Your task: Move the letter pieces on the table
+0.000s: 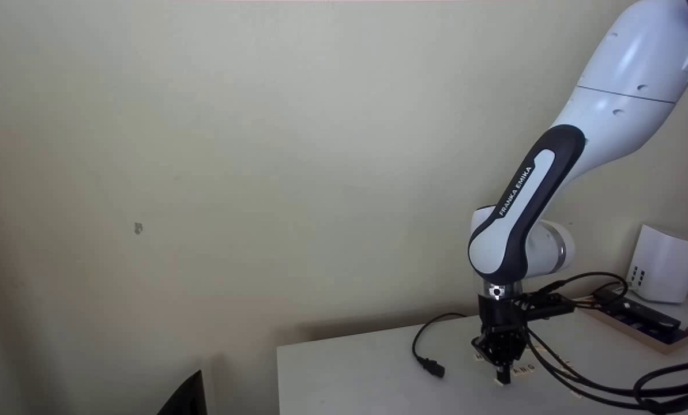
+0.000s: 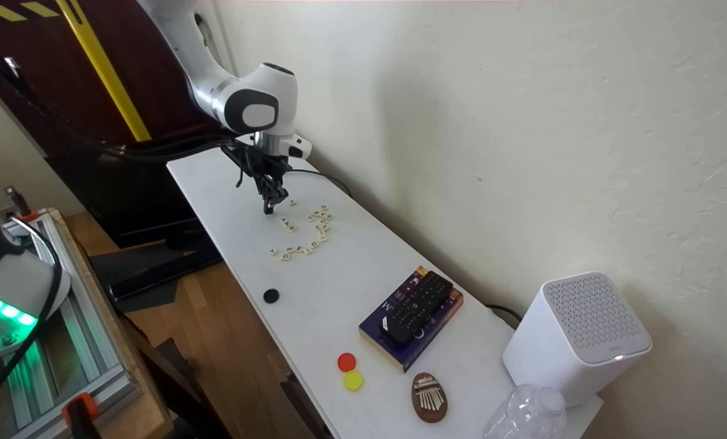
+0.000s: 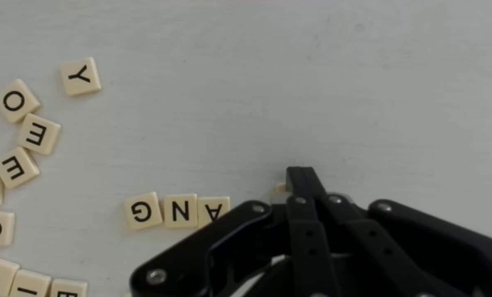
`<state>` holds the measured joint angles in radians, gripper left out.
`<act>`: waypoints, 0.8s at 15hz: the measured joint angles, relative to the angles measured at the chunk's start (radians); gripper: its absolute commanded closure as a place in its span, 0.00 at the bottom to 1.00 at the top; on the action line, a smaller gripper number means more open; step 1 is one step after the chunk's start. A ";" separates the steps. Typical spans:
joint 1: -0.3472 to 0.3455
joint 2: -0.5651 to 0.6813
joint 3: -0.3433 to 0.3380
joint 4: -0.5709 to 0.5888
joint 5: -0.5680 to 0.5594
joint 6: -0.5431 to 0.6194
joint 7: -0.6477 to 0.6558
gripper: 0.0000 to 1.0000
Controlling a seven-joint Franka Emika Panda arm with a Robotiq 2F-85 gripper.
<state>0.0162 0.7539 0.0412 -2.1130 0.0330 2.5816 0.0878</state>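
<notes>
Small cream letter tiles lie on the white table. In the wrist view, G [image 3: 143, 210], N [image 3: 180, 210] and A [image 3: 213, 209] form a short row left of the gripper; A is partly covered by it. Y [image 3: 81, 76], O [image 3: 16, 101] and several others curve down the left side. My gripper [image 3: 306, 179] points down with its fingertips pressed together at table level. One tile [image 3: 281, 188] peeks out on the left beside the fingertips, mostly hidden behind them; its letter is not visible. In both exterior views the gripper [image 1: 503, 374] [image 2: 269, 208] is beside the A-N-G row.
A black cable plug [image 1: 431, 367] lies near the gripper. Along the table [image 2: 339, 292] are a black disc [image 2: 271, 296], a book [image 2: 375, 323] under a remote [image 2: 418, 306], red [image 2: 347, 362] and yellow [image 2: 353, 380] discs, a thumb piano [image 2: 429, 405], a white router [image 2: 558, 347] and a bottle [image 2: 524, 417].
</notes>
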 measured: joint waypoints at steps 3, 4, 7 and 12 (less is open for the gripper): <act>0.000 0.000 -0.006 0.000 0.004 -0.001 0.007 1.00; 0.000 0.000 -0.007 0.000 0.004 -0.002 0.010 1.00; -0.001 0.000 -0.013 0.000 0.005 -0.003 0.023 1.00; -0.001 -0.001 -0.021 0.000 0.009 -0.004 0.043 1.00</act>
<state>0.0155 0.7532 0.0202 -2.1131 0.0416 2.5780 0.1309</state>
